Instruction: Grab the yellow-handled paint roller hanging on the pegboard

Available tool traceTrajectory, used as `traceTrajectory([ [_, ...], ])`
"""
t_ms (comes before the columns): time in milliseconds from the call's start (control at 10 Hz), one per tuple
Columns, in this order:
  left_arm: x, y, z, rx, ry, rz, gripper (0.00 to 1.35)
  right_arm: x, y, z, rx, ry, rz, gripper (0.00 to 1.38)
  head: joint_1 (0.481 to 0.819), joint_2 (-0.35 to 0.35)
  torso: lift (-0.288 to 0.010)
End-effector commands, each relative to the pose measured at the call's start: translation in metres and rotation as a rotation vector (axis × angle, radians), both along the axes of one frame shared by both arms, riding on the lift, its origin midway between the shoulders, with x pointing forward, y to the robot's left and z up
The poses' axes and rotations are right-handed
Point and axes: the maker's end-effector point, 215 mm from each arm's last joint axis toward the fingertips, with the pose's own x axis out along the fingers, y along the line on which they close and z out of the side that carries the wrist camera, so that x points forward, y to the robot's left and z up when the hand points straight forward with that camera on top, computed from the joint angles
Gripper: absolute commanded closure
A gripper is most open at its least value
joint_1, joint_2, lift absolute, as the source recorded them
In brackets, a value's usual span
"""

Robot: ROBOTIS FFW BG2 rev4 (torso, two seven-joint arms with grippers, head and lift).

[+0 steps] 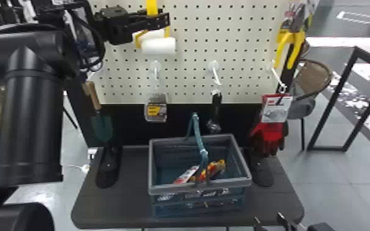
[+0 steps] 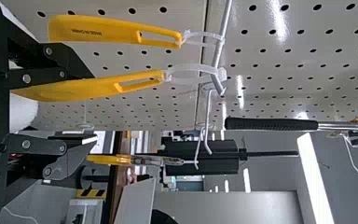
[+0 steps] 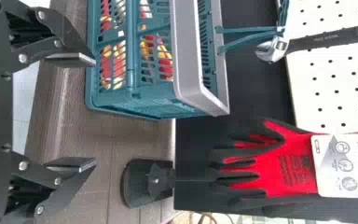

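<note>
Yellow-handled paint roller (image 2: 93, 88) hung high on the pegboard (image 1: 224, 33), crowded by another (image 2: 102, 32), left gripper (image 1: 165, 20) beside it, jaws closing, right gripper (image 1: 268, 217) near the basket (image 1: 169, 189), jaws spread, trowel (image 1: 102, 126) and red gloves (image 1: 269, 135) hung lower

From my head I look forward and down, from farther back, on the pegboard (image 1: 230, 37) and, lower centre, the basket (image 1: 175, 189). My left wrist looks obliquely across the pegboard, close; my right faces the basket nearby, upper left, sharing it and the red gloves (image 1: 270, 133) with my head view.
</note>
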Motion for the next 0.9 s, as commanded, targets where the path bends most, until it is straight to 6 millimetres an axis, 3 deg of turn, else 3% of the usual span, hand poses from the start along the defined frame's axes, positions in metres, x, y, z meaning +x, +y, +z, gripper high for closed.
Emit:
traceTrajectory([
  [0, 0.000, -0.002, 0.002, 0.008, -0.008, -0.013, 1.02, 0.001, 0.000, 0.001, 0.000, -0.001, 0.000, 0.51, 0.549, 0.000, -0.100],
  [100, 0.005, 0.006, 0.005, 0.007, -0.027, 0.017, 1.20, 0.001, 0.000, 0.001, 0.001, -0.001, 0.000, 0.51, 0.549, 0.000, -0.100],
  [800, 0.009, 0.015, 0.004, 0.003, -0.026, 0.039, 1.20, 0.001, -0.002, -0.001, 0.002, 0.002, 0.000, 0.51, 0.549, 0.000, -0.100],
])
